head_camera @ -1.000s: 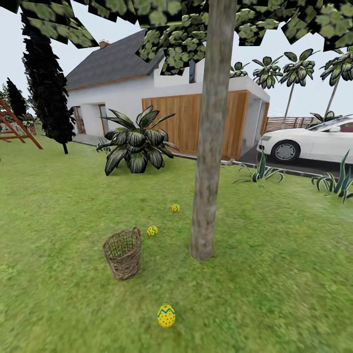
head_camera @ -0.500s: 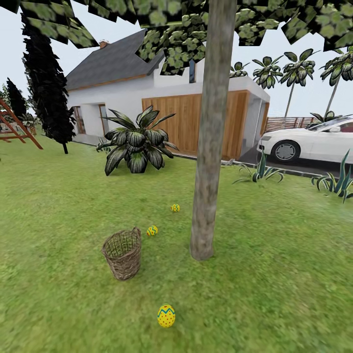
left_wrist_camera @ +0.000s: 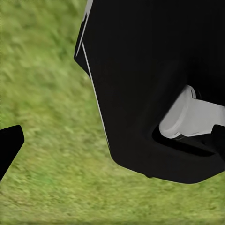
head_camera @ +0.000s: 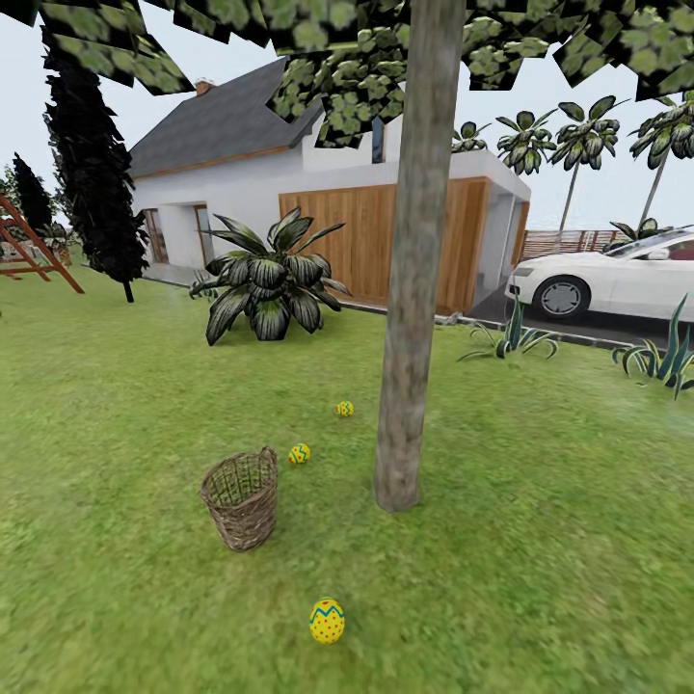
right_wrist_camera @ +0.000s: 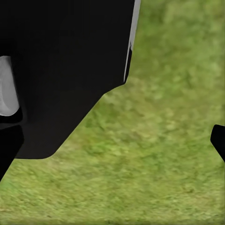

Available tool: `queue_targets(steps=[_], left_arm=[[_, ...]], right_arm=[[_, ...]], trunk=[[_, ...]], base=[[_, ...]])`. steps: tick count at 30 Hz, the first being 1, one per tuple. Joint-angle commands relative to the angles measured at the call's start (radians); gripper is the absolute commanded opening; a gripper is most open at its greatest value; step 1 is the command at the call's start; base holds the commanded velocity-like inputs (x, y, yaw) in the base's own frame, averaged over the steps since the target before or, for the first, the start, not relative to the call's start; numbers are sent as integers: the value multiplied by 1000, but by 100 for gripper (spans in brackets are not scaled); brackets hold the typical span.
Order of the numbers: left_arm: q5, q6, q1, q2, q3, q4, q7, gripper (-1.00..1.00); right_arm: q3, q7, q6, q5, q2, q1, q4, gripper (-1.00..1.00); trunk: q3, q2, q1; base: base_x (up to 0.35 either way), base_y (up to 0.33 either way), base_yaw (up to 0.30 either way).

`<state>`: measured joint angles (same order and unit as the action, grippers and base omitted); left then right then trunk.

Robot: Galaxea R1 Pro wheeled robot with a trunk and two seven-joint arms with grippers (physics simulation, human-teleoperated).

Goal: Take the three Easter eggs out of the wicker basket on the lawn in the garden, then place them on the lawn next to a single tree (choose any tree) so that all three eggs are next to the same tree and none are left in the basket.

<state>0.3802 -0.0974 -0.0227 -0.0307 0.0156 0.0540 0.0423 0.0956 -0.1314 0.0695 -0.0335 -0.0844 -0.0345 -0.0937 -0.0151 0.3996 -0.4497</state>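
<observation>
Three yellow painted Easter eggs lie on the lawn (head_camera: 540,549): one nearest me (head_camera: 327,621), one just behind the basket (head_camera: 300,453), one farther back (head_camera: 344,409) by the trunk. The wicker basket (head_camera: 241,501) stands upright left of the tree (head_camera: 410,337), and no egg shows in its opening. In the left wrist view my left gripper (left_wrist_camera: 112,150) is open over grass, with the robot's black body between its fingertips. The right wrist view has my right gripper (right_wrist_camera: 112,147) open too, the robot's black body and grass between its fingers.
A broad-leaved bush (head_camera: 270,284) grows behind the basket, before a white house (head_camera: 241,173). A dark conifer (head_camera: 92,173) and a wooden frame (head_camera: 34,251) stand far left. A white car (head_camera: 617,275) and spiky plants (head_camera: 511,339) are at the right.
</observation>
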Motion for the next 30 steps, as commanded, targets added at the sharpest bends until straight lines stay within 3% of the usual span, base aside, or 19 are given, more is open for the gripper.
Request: queue_targets(steps=[1,30], left_arm=[[8,-3,0,-1,3,0,4,100],[7,-2,0,-2,4,-3,1,100]], right_arm=[[7,-4,1,-3,0,-1,-1,100],[2,-5,4,-2,-4,-1,8,100]], trunk=[[0,0,0],[0,0,0]], base=[[0,0,0],[0,0,0]])
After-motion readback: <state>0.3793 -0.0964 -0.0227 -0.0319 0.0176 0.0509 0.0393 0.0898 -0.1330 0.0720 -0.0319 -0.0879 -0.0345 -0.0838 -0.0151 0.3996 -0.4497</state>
